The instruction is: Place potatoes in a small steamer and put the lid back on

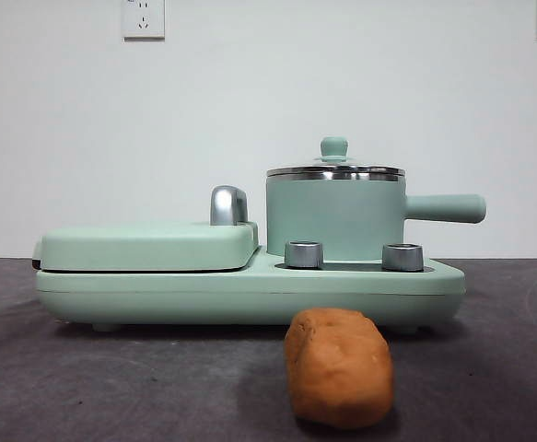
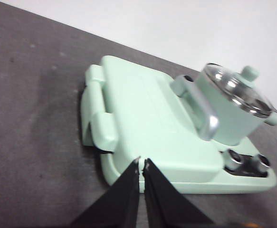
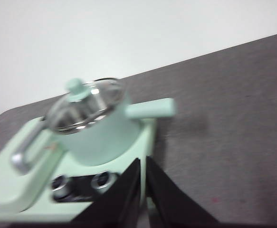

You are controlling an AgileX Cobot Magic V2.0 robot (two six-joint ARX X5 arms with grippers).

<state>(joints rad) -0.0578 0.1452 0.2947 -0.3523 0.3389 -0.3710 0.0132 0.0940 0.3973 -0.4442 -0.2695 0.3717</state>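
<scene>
An orange-brown potato [image 1: 339, 366] lies on the dark table in front of the appliance, near the front edge. The small steamer [image 1: 334, 219] [image 2: 228, 121] [image 3: 100, 135] stands on the right half of the mint-green base, its straight handle [image 1: 445, 208] [image 3: 150, 109] pointing right. The glass lid [image 1: 334, 168] [image 2: 235, 89] [image 3: 86, 108] with its green knob sits on the steamer. Neither arm shows in the front view. My left gripper [image 2: 141, 162] hovers shut short of the griddle side. In the air short of the base, my right gripper [image 3: 142, 161] is shut and holds nothing.
The flat griddle cover [image 1: 148, 245] [image 2: 148, 118] with a chrome handle [image 1: 228, 204] [image 2: 202, 114] fills the left half of the base. Two steel dials [image 1: 304, 254] [image 1: 402, 257] sit in front of the steamer. A white wall with sockets stands behind.
</scene>
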